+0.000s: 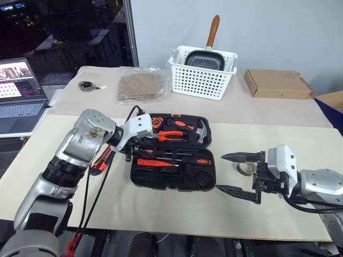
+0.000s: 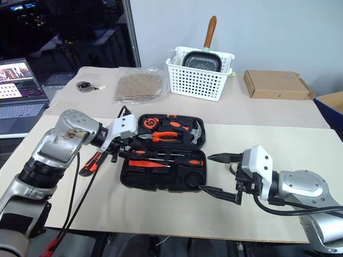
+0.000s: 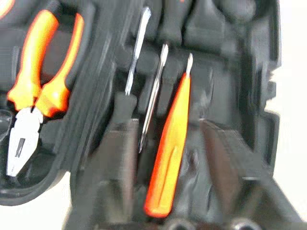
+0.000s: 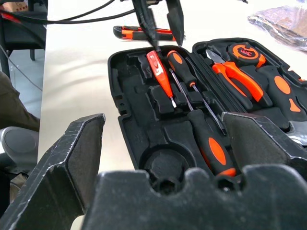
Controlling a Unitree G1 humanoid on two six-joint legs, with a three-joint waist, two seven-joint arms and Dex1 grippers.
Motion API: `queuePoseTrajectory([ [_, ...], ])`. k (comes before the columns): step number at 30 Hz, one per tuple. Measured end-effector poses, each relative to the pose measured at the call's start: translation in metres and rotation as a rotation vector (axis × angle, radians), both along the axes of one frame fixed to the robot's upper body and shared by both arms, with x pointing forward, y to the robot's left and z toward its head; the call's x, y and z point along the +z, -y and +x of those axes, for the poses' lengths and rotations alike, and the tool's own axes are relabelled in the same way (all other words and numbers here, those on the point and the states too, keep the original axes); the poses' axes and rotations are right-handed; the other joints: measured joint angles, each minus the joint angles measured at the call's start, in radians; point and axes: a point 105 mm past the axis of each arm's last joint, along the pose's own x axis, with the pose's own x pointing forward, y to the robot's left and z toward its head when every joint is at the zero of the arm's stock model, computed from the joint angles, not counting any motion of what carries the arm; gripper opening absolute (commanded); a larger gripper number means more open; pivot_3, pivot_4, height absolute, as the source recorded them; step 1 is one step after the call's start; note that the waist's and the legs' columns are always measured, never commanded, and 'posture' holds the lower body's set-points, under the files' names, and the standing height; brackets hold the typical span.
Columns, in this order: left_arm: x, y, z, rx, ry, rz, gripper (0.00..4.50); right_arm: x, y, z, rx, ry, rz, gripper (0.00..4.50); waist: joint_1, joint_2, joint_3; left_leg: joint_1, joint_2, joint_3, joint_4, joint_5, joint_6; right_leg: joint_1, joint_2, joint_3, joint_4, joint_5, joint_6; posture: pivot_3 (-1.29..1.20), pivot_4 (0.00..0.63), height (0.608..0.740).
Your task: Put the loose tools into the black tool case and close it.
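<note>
Two tools are not in the black tool case (image 1: 172, 160) yet.
The case lies open in the middle of the tabletop (image 1: 278, 214). The left gripper (image 4: 158, 21) hangs over the red screwdriver (image 3: 170, 143) in its slot, fingers a little apart, holding nothing. The right gripper (image 1: 236, 174) waits wide open and empty. The utility knife (image 2: 91, 163) and tape ring (image 1: 246, 167) must go in next. No writing can be read.

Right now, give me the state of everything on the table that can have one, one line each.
Black tool case: open, lid lying flat.
Red screwdriver: lying in the case's front half.
Utility knife: loose on the table beside the case.
Tape ring: loose on the table.
Left tool: fingers apart over the case, holding nothing.
Right tool: open, empty.
</note>
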Motion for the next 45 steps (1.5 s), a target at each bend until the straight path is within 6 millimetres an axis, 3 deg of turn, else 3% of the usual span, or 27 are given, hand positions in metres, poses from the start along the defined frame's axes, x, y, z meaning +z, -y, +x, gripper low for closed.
queuePoseTrajectory([
  [2, -0.012, 0.005, -0.003, 0.055, 0.028, -0.077, 0.08, 0.000, 0.000, 0.001, 0.000, 0.000, 0.000, 4.50, 0.001, 0.000, 0.000, 0.002, 0.000, 0.000, 0.000, 0.000, 0.000, 0.001, -0.001, 0.001, 0.000, 0.000, 0.000, 0.00, 0.150, 0.740],
  [4, -0.033, 0.007, -0.002, 0.168, 0.042, -0.173, 0.08, 0.000, 0.000, 0.001, -0.002, 0.001, 0.001, 4.50, 0.002, 0.000, 0.000, 0.002, 0.000, 0.000, -0.001, 0.000, 0.000, 0.001, -0.001, 0.002, 0.000, 0.000, 0.000, 0.00, 0.150, 0.740],
  [8, -0.053, 0.001, 0.000, 0.337, 0.119, -0.268, 0.08, 0.000, -0.001, 0.000, -0.003, -0.002, 0.000, 4.50, 0.006, 0.000, 0.000, 0.004, 0.000, 0.000, -0.001, 0.000, 0.000, 0.002, -0.001, 0.002, 0.002, 0.000, 0.000, 0.00, 0.150, 0.740],
  [11, -0.060, -0.013, -0.004, 0.400, 0.186, -0.275, 0.08, -0.002, -0.001, -0.001, -0.017, -0.016, -0.001, 4.50, 0.005, 0.000, 0.000, 0.006, 0.001, 0.001, -0.002, 0.000, 0.000, 0.003, -0.001, 0.004, 0.002, 0.000, -0.001, 0.00, 0.150, 0.740],
  [17, -0.066, -0.021, -0.003, 0.448, 0.270, -0.280, 0.08, -0.002, -0.001, -0.002, -0.017, -0.023, -0.003, 4.50, 0.010, 0.001, 0.000, 0.013, 0.001, 0.001, -0.002, 0.000, -0.001, 0.011, -0.002, 0.003, 0.000, 0.000, -0.001, 0.00, 0.150, 0.740],
  [30, -0.080, -0.015, -0.004, 0.394, 0.246, -0.173, 0.08, 0.001, -0.001, -0.001, -0.015, -0.020, -0.001, 4.50, 0.010, 0.006, -0.005, 0.022, 0.001, 0.001, -0.004, 0.000, -0.001, 0.018, -0.003, 0.004, -0.002, 0.000, 0.000, 0.00, 0.150, 0.740],
  [36, -0.076, -0.018, 0.003, 0.415, 0.257, -0.200, 0.08, 0.002, -0.002, -0.001, -0.011, -0.017, -0.001, 4.50, 0.008, 0.007, -0.007, 0.021, 0.001, 0.002, -0.004, 0.000, -0.001, 0.018, -0.003, 0.005, -0.002, 0.000, 0.000, 0.00, 0.150, 0.740],
  [40, -0.049, -0.038, 0.005, 0.564, 0.262, -0.360, 0.08, 0.002, -0.004, -0.001, -0.001, -0.017, 0.004, 4.50, 0.002, 0.001, -0.003, 0.016, 0.005, 0.001, -0.005, 0.000, -0.001, 0.013, -0.002, 0.009, -0.003, -0.001, -0.001, 0.00, 0.150, 0.740],
  [44, -0.005, -0.074, 0.012, 0.741, 0.323, -0.442, 1.01, 0.004, -0.009, 0.002, 0.023, -0.002, 0.017, 4.50, 0.002, -0.001, -0.002, 0.014, 0.005, 0.001, -0.005, 0.000, -0.001, 0.013, -0.001, 0.007, -0.004, -0.001, -0.001, 0.00, 0.150, 0.740],
  [45, 0.003, -0.090, 0.011, 0.806, 0.329, -0.431, 1.42, 0.003, -0.011, 0.003, 0.036, -0.009, 0.028, 4.50, -0.001, -0.002, -0.001, 0.014, 0.005, 0.002, -0.006, 0.000, -0.001, 0.013, -0.001, 0.007, -0.005, -0.001, -0.001, 0.00, 0.150, 0.740],
])
